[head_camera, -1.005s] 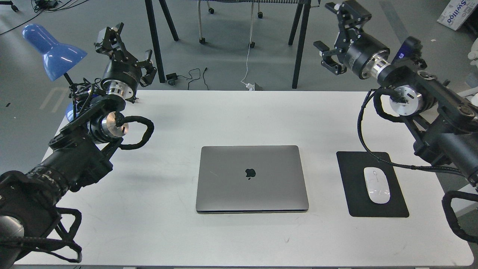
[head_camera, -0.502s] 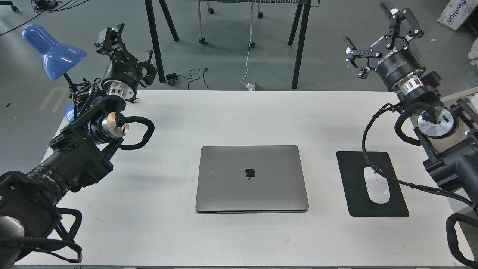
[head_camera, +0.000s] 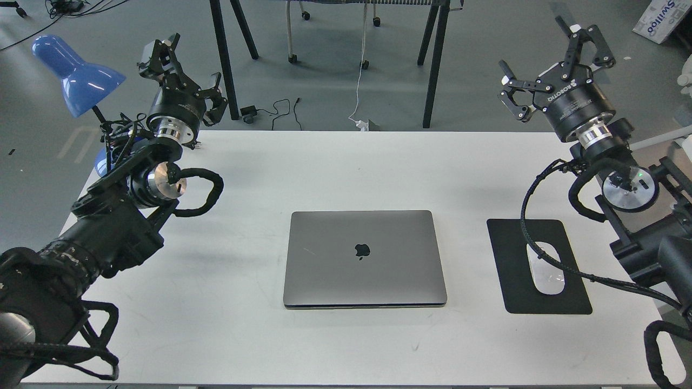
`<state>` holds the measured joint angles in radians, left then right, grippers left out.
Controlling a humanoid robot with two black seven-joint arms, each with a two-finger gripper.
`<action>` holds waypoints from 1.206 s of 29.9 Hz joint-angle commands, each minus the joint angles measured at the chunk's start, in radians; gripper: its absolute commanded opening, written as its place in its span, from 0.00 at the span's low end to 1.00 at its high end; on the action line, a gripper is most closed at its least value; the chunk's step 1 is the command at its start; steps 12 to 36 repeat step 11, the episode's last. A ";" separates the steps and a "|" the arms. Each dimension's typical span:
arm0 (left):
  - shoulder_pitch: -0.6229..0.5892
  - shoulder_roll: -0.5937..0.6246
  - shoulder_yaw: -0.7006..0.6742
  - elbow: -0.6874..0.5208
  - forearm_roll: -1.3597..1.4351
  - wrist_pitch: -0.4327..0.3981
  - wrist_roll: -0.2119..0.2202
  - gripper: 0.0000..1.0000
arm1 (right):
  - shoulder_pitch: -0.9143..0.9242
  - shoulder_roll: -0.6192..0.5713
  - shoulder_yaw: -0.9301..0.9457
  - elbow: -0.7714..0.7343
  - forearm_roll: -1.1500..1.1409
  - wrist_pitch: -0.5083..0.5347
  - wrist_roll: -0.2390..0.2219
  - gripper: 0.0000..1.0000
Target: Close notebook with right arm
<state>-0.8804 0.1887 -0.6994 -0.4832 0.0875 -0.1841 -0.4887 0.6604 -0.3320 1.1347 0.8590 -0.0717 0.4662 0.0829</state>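
Since the last frame my right arm point(head_camera: 621, 173) has barely shifted; its gripper point(head_camera: 551, 65) has settled a little lower, while a second ago it pointed sideways and sat further left. Now it hangs above the far right corner of the table point(head_camera: 270, 167), fingers point(head_camera: 516, 100) spread wide and holding nothing, white lettering showing on its body. The notebook point(head_camera: 365, 259) lies shut and flat in the middle of the table, logo up, well apart from that gripper. Just right of it the mouse point(head_camera: 546, 268) sits on the black mouse pad point(head_camera: 508, 259), with one of my arm's cables point(head_camera: 532, 248) crossing over them. My left gripper point(head_camera: 181, 78) is raised by the blue lamp point(head_camera: 78, 73), unmoved; its fingers stand open.
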 commanded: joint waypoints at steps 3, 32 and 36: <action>0.000 0.000 0.000 0.000 0.001 0.000 0.000 1.00 | 0.001 0.001 -0.003 0.002 0.000 0.000 0.000 1.00; 0.000 0.000 0.001 0.000 0.001 0.000 0.000 1.00 | 0.004 -0.001 -0.007 0.000 0.000 0.000 0.000 1.00; 0.000 0.000 0.001 0.000 0.001 0.000 0.000 1.00 | 0.004 -0.001 -0.007 0.000 0.000 0.000 0.000 1.00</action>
